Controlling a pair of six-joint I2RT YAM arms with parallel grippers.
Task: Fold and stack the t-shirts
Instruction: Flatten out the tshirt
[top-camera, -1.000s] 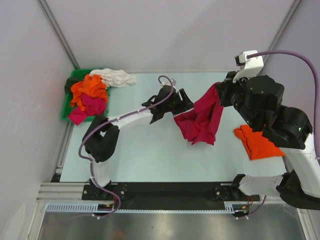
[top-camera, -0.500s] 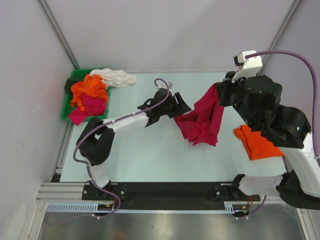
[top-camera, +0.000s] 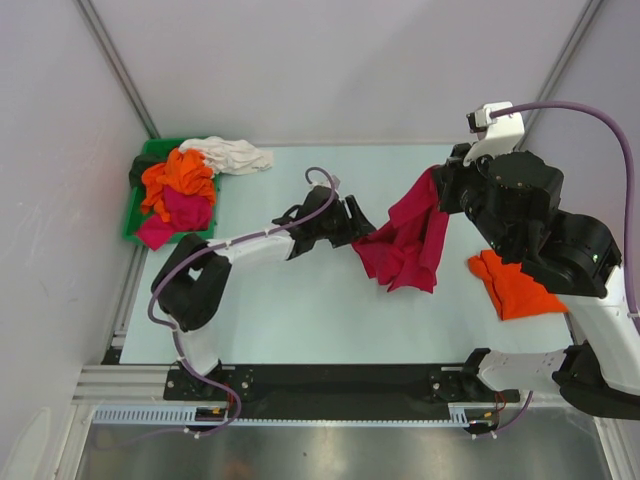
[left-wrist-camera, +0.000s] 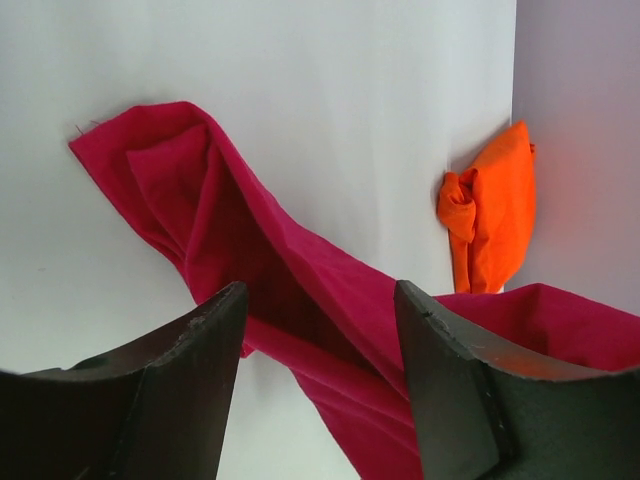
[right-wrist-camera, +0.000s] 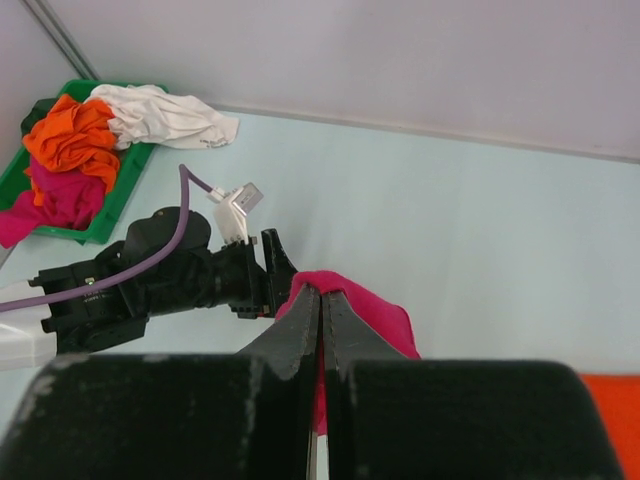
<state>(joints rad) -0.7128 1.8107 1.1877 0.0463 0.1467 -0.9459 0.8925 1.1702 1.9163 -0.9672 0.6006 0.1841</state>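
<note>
right claw (right-wrist-camera: 321, 300) is pinched tight on a fold of the crimson t-shirt (top-camera: 405, 240), holding one end up off the bench (top-camera: 300, 310) while the rest hangs down and drags in a rumpled heap at mid-bench. left claw (left-wrist-camera: 318, 295) sits low at the shirt's left edge, jaws well apart, cloth showing between them in the wrist view. nothing is clamped there that i can see, so call it open and lined up for a grab.

so where are we? early, by my reading. the crimson shirt is not spread flat, let alone folded; it's twisted, with a long ridge running through it. a lone orange t-shirt (top-camera: 515, 285) lies on the right side of the bench, apart from the crimson one, and it looks folded into a rough, flat rectangle. over in the far left corner, the green bin (top-camera: 130, 228) holds a pile waiting its turn: an orange shirt (top-camera: 180, 175) on top, a magenta shirt (top-camera: 185, 212) spilling over the near rim, a white shirt (top-camera: 232, 155) draped out onto the bench, and a dark shirt (top-camera: 140, 170) tucked at the back. no stack in sight, so nearly everything is left to do.

writing? none to read. no readable print or tag shows on any shirt, and no legible marking on the arms or bin.
</note>
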